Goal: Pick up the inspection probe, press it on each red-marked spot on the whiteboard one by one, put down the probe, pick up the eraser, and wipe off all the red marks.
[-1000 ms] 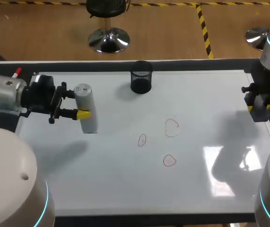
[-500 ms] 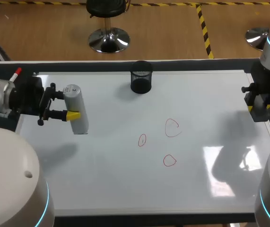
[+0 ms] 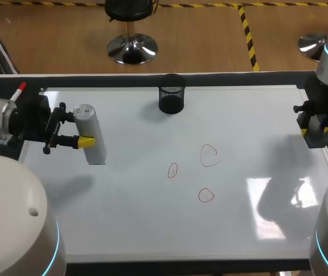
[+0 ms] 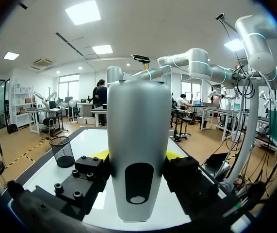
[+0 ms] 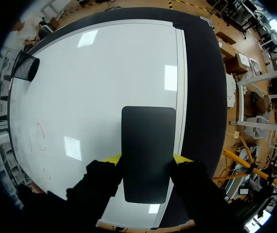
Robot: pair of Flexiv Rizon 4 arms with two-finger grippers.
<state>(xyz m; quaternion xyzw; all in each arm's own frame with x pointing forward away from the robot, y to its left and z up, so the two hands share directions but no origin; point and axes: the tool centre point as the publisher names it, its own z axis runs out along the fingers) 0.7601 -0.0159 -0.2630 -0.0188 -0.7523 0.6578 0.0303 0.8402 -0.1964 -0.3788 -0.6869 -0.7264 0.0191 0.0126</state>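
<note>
Clamping upright grey probe: left jaws, spread to its width; right jaws grasping black eraser.

Head view high behind, looking down; wrist views close (all share whiteboard).

Three red marks, one probe, one eraser, one cup (black mesh)

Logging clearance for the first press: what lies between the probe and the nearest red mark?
Nothing. In the head view the whiteboard is bare from the probe to that red mark. The cup stands well off that line.
</note>
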